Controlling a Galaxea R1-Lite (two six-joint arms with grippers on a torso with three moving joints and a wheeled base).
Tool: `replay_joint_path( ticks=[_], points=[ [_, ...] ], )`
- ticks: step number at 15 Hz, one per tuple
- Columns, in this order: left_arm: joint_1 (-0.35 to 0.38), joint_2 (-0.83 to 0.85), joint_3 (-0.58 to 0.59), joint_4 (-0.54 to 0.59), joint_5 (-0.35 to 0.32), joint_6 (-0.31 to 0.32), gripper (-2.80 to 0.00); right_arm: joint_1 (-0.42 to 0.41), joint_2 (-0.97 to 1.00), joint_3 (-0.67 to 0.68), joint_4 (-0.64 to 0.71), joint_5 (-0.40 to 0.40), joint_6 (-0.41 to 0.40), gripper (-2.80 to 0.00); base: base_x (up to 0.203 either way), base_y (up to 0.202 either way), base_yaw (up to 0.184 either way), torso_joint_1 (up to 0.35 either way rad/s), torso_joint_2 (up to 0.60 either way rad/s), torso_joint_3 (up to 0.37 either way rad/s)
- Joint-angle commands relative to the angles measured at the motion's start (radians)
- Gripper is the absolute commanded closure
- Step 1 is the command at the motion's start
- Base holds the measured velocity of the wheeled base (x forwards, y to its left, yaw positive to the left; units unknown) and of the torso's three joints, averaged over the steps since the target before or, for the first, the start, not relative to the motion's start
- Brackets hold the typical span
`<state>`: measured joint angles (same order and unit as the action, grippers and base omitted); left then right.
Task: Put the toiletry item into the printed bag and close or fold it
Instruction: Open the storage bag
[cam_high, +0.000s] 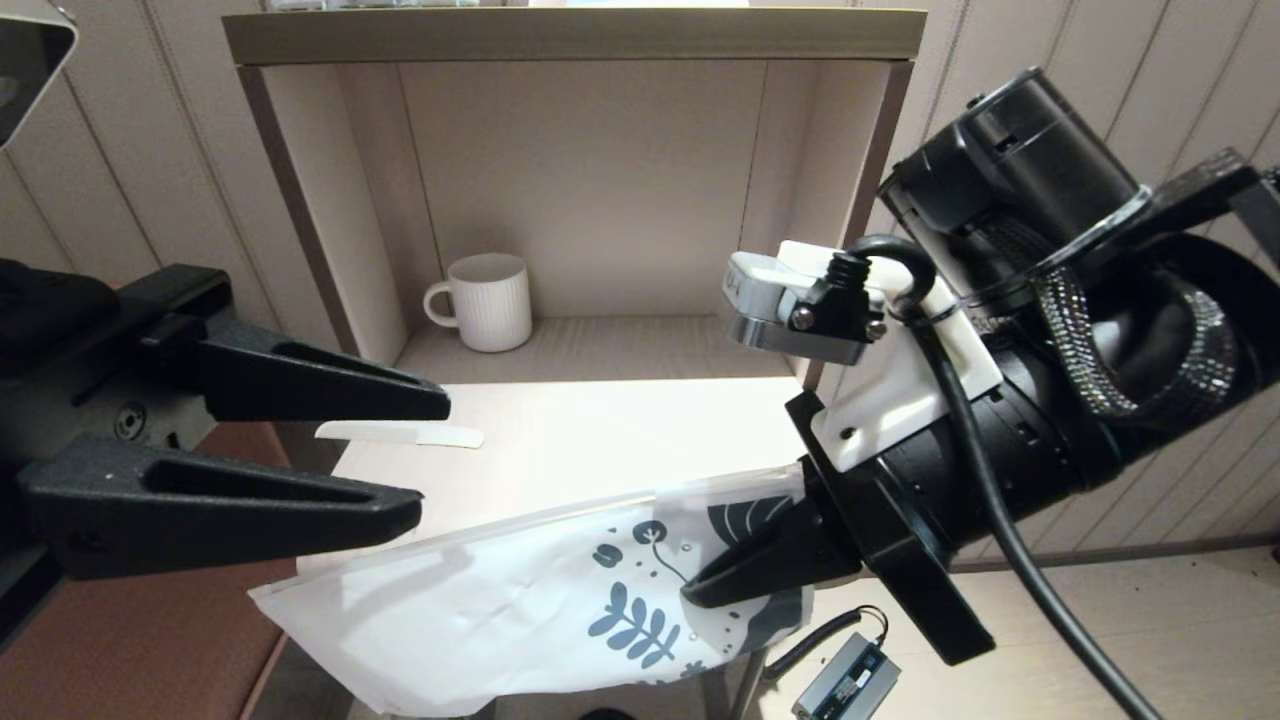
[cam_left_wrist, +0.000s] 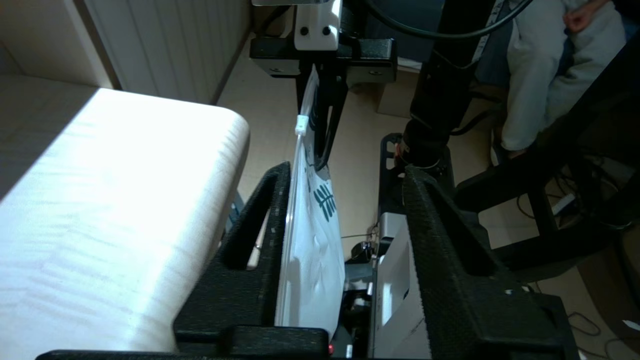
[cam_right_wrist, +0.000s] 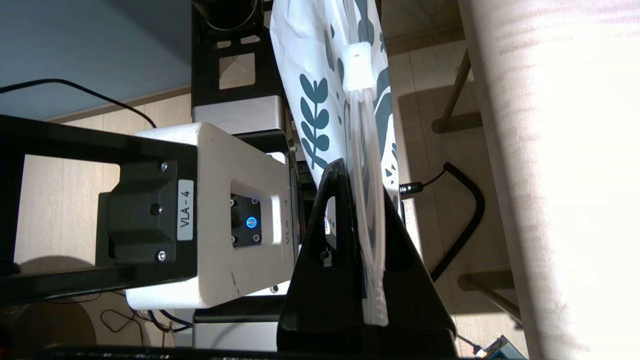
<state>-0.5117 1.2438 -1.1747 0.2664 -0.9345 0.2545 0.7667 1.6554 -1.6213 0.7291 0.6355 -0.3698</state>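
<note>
The toiletry item, a thin white comb (cam_high: 400, 433), lies flat on the pale table (cam_high: 600, 440) near its left edge. The printed bag (cam_high: 520, 610) hangs in the air just in front of the table, its leaf-printed end pinched by my right gripper (cam_high: 700, 590), which is shut on the zip strip (cam_right_wrist: 370, 240). The white slider (cam_right_wrist: 359, 65) sits further along the strip. My left gripper (cam_high: 432, 455) is open at the bag's plain end. In the left wrist view the bag (cam_left_wrist: 310, 250) rests against one finger (cam_left_wrist: 270, 210), with a wide gap to the other.
A white ribbed mug (cam_high: 490, 300) stands in the open shelf box (cam_high: 330, 250) behind the table. A small electronics box with a cable (cam_high: 845, 685) lies on the floor under the bag. A brown seat (cam_high: 150, 640) is at the lower left.
</note>
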Motion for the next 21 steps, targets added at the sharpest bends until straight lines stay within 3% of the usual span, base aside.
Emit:
replay_joint_path(
  ticks=[1,9,21],
  points=[
    [-0.015,0.04,0.003,-0.01,-0.006,0.003,-2.8,0.01,0.038,-0.039,0.004,0.004,-0.001,0.0,0.0,0.0,0.0,0.0,0.0,0.0],
    [-0.018,0.124,0.049,-0.128,-0.005,0.002,-2.8,0.038,0.127,-0.143,0.041,0.006,0.009,0.0,0.0,0.0,0.0,0.0,0.0,0.0],
    [-0.03,0.209,0.046,-0.167,-0.001,0.003,-2.8,0.043,0.155,-0.179,0.041,0.004,0.011,0.0,0.0,0.0,0.0,0.0,0.0,0.0]
  ],
)
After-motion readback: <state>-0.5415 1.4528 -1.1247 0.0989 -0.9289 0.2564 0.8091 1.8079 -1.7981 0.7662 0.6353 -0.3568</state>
